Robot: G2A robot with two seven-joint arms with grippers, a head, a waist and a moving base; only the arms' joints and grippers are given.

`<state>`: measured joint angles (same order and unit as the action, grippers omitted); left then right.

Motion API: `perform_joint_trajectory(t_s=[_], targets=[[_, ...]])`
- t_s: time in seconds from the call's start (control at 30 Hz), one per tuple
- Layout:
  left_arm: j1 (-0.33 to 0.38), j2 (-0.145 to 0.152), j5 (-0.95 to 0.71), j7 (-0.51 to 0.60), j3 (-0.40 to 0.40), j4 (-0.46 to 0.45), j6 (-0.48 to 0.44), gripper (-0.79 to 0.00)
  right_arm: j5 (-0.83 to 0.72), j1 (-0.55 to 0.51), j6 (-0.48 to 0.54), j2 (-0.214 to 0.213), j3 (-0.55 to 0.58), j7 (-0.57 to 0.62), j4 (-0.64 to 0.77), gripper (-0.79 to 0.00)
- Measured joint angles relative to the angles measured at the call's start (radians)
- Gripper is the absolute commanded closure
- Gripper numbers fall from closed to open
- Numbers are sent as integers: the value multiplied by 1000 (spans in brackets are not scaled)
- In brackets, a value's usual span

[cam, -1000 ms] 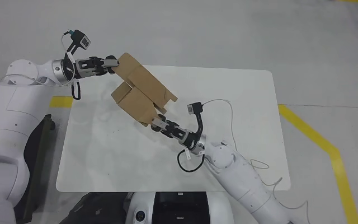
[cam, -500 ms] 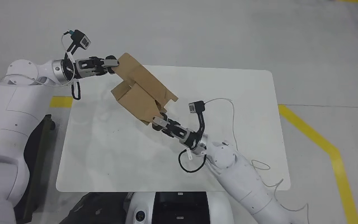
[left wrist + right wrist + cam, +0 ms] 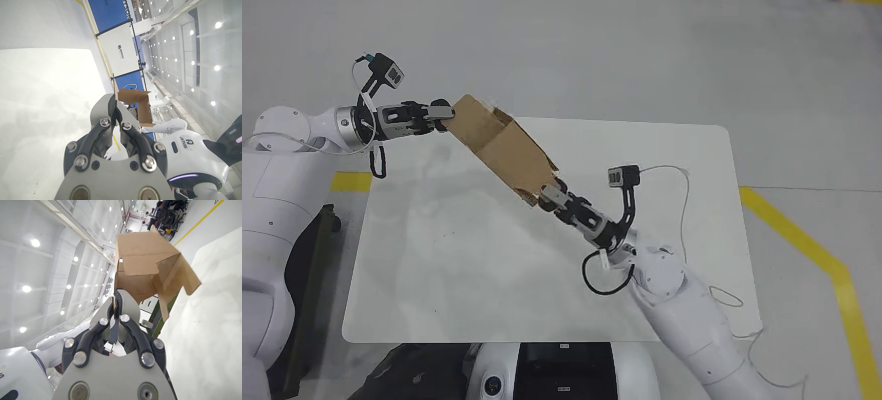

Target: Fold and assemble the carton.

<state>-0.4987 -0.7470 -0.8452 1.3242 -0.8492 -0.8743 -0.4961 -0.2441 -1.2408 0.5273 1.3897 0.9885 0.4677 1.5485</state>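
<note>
The carton [image 3: 504, 148] is stretching diagonally over the table [image 3: 672, 220], from its far-left corner toward centre. The left gripper [image 3: 449, 113] and right gripper [image 3: 545, 192] are each pinching one end.

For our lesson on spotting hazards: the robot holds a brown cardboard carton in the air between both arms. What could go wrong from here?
1. The left fingers and right fingers each pinch only a thin edge of the brown cardboard carton; it may slip or tear.
2. Its loose flap hangs unfolded and might catch the white table.
</note>
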Motion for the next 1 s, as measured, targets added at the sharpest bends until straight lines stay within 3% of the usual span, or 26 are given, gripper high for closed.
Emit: perform_joint_trajectory(t_s=[0.27, 0.47, 0.53, 1.0], targets=[[0, 0, 0, 0, 0, 0, 0, 0, -34, 1, -35, -7, 36, 23, 5, 0], [0, 0, 0, 0, 0, 0, 0, 0, -62, 26, -43, 2, 13, 12, -19, 0], [0, 0, 0, 0, 0, 0, 0, 0, -61, 32, -41, 5, 2, 8, -24, -71], [0, 0, 0, 0, 0, 0, 0, 0, -54, 61, -34, 28, -73, -6, -78, -68]])
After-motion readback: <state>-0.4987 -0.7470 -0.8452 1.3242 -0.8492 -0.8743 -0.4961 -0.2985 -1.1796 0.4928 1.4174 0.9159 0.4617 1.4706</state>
